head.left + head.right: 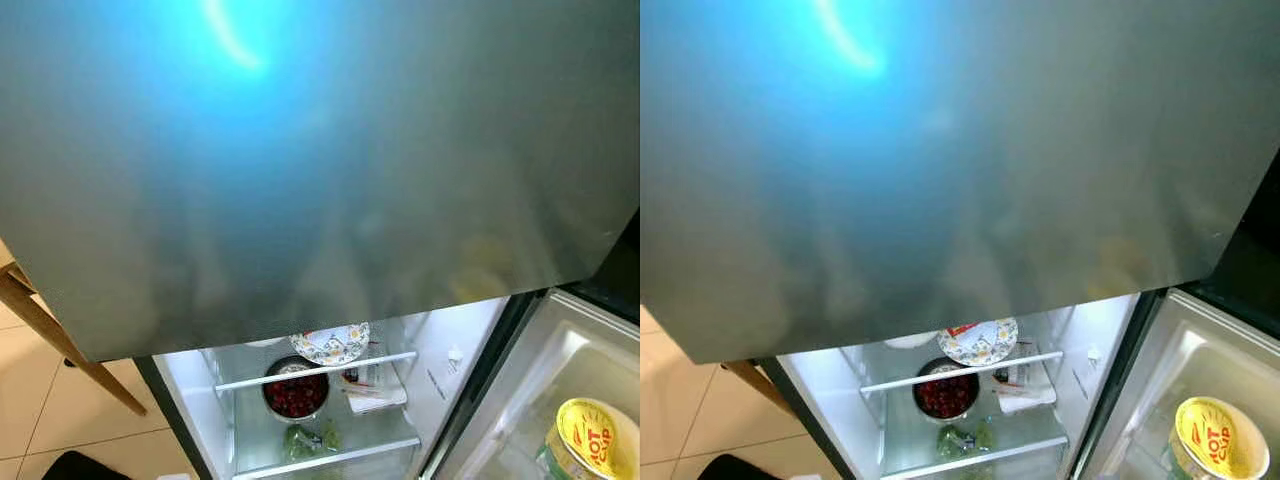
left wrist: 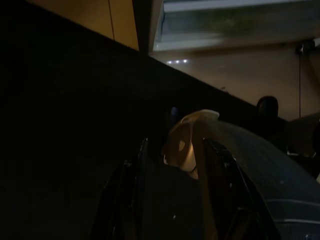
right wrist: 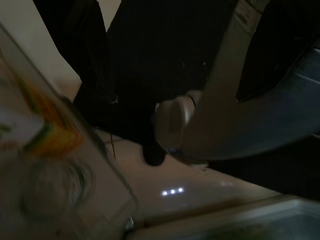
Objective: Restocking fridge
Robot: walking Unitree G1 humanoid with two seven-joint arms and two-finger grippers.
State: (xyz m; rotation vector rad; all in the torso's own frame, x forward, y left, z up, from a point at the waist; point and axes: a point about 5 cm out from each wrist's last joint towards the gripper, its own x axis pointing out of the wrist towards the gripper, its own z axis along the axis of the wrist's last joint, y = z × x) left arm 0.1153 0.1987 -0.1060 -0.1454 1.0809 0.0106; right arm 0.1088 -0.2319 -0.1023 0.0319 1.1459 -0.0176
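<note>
One fridge [image 1: 440, 370], lower compartment open, white smooth interior lit from within; its upper door [image 1: 320, 170], a broad brushed grey-metal panel with a blue glare, hangs over most of the head views.

Items on the glass shelf behind a white rail [image 1: 315, 370]:
- Round metal bowl [image 1: 295, 392] of dark red fruit, near the shelf's front edge at its middle.
- Patterned plate [image 1: 332, 343], scalloped edge, resting just above and behind the bowl.
- Flat packet with printed label [image 1: 372, 388], just beside the bowl, toward the shelf's right edge.
- Leafy green produce [image 1: 308, 438], on the level below, blurred.

Open door bin at the right: round yellow cup [image 1: 598, 438] with red lettering, lid uppermost.

Outside, at the left: slanted wooden leg [image 1: 60, 340] over pale glossy floor tiles [image 1: 60, 410].

Left gripper [image 2: 172, 165]: dark wrist view; black fingers slightly apart with nothing between them, a pale curved object [image 2: 187, 140] beyond them.

Right gripper [image 3: 172, 65]: fingers spread wide, nothing between them; a clear plastic container edge [image 3: 60, 150] lies close by, blurred.
</note>
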